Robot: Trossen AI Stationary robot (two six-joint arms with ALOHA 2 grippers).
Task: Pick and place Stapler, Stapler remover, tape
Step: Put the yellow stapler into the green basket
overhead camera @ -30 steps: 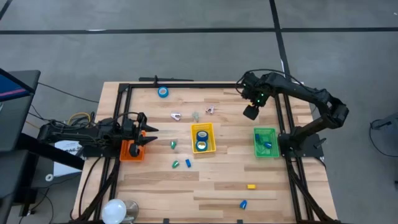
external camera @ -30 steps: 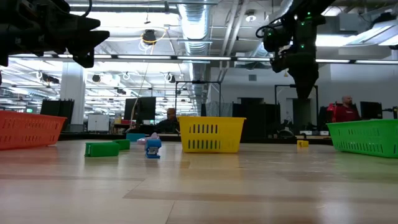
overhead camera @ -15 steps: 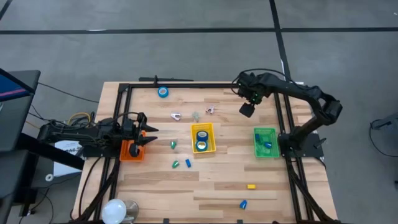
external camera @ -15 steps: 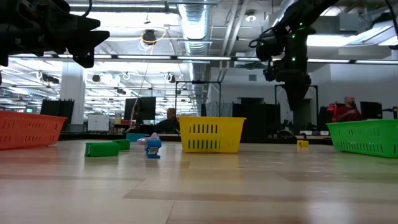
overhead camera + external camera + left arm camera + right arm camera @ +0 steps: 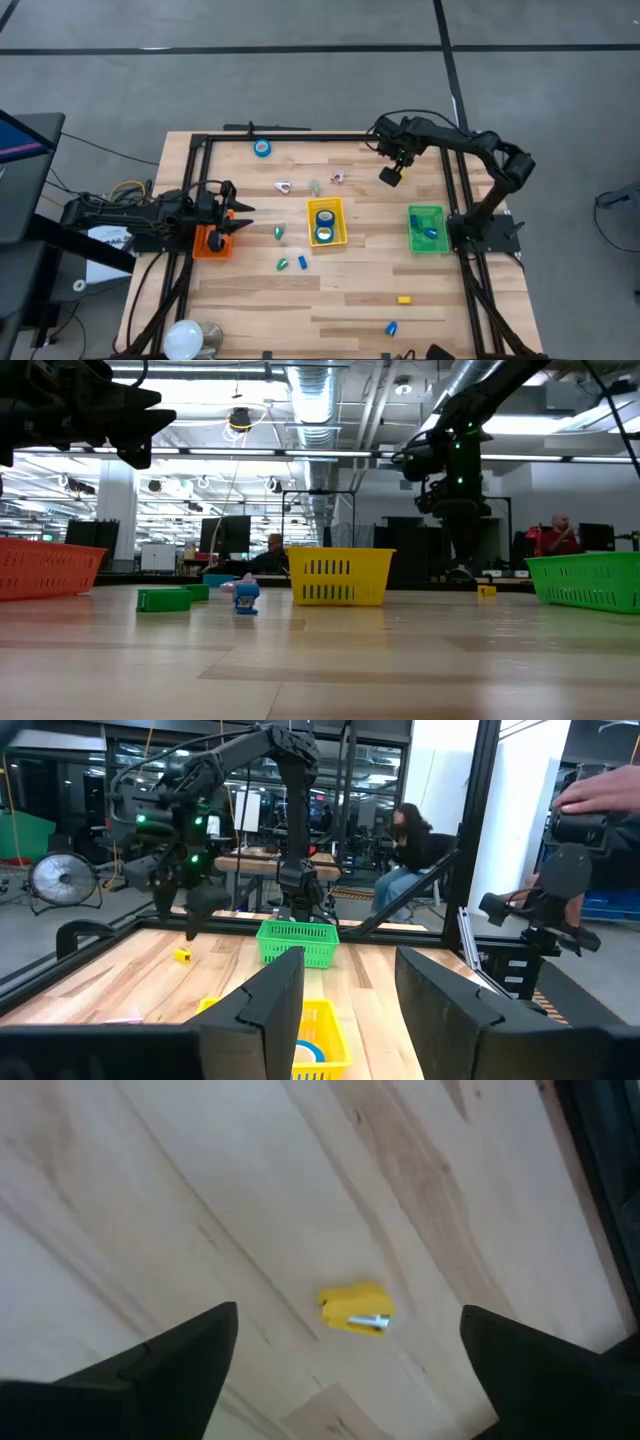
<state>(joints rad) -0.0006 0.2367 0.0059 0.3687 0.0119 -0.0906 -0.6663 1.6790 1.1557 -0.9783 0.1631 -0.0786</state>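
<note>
The right gripper (image 5: 388, 176) is hovering over the counter (image 5: 360, 280) with its fingers spread wide and nothing between them. The left gripper (image 5: 236, 210) is waiting above the orange basket (image 5: 205, 245), fingers partly apart and empty.

Ahead of the right gripper a small yellow piece with a metal part (image 5: 355, 1308) is lying flat. Beside the gripper, toward the left arm, three small pale clawed pieces (image 5: 339, 178) are lying, probably stapler removers: light, hard and likely to slide, so best pinched across the body.

Three tape rolls are showing: one loose roll (image 5: 262, 148) well beyond those pieces, and two inside the yellow basket (image 5: 311, 222). They look light and stiff, best gripped across the ring.
</note>
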